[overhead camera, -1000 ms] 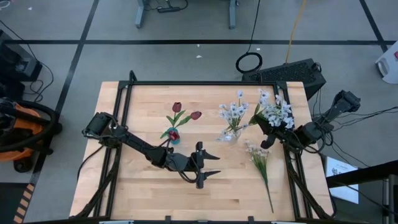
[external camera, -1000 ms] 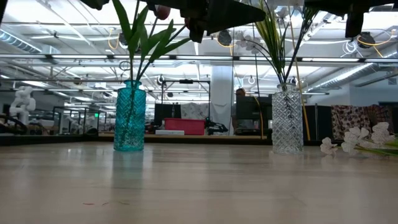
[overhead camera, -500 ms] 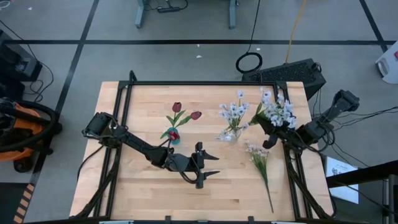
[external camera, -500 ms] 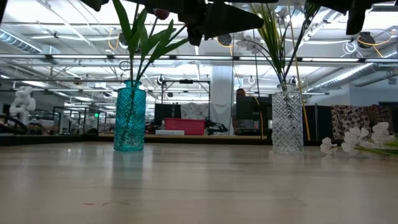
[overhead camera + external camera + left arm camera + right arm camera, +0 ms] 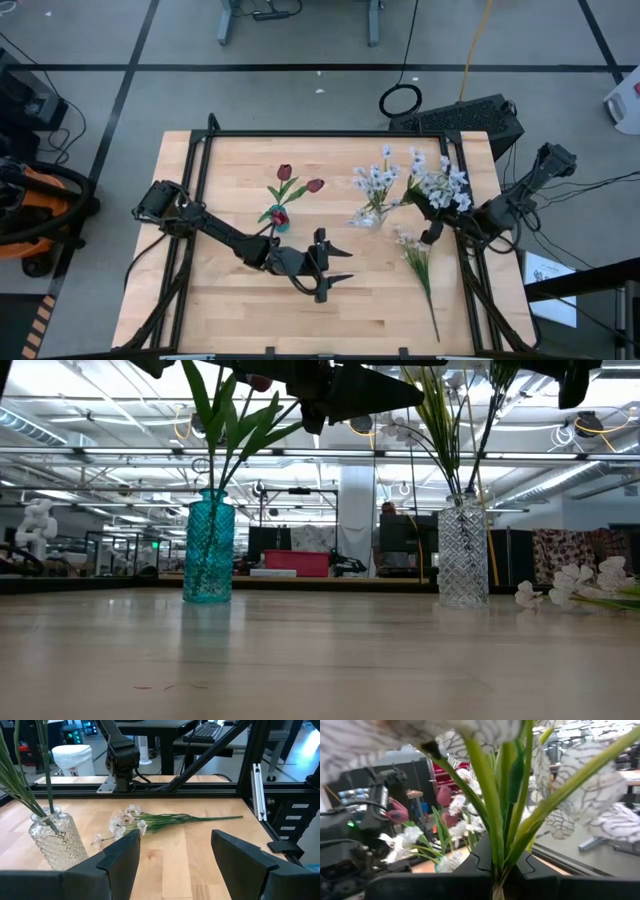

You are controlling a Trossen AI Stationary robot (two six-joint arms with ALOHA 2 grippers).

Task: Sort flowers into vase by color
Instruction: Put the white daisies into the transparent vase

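From above, you have two vases on the counter (image 5: pixel 230 300): the teal vase (image 5: pixel 279 219) holds the dark red flowers (image 5: pixel 285 173), and the clear vase (image 5: pixel 372 215) just right of it holds a white spray (image 5: pixel 376 177). Your right claw (image 5: pixel 432 214) is clamped shut on a second white bunch (image 5: pixel 441 183) beside the clear vase. One loose white stem (image 5: pixel 419 262) lies flat near the counter's right edge. Your left claw (image 5: pixel 336 265) hangs mid-counter, fingers spread, holding nothing.

At counter height, the teal vase (image 5: pixel 209 546) and clear vase (image 5: pixel 462 551) stand upright, well apart; blossoms (heads and part of the stems visible) lie at the right edge (image 5: pixel 575 584). Both arms are cut off at the top.

Your left wrist camera shows the clear vase (image 5: pixel 54 840) and the loose stem (image 5: pixel 165 821) beyond the open fingers (image 5: pixel 122 855).

Your right wrist camera is mostly blocked by gripped green stems (image 5: pixel 495 815) and blurred petals.
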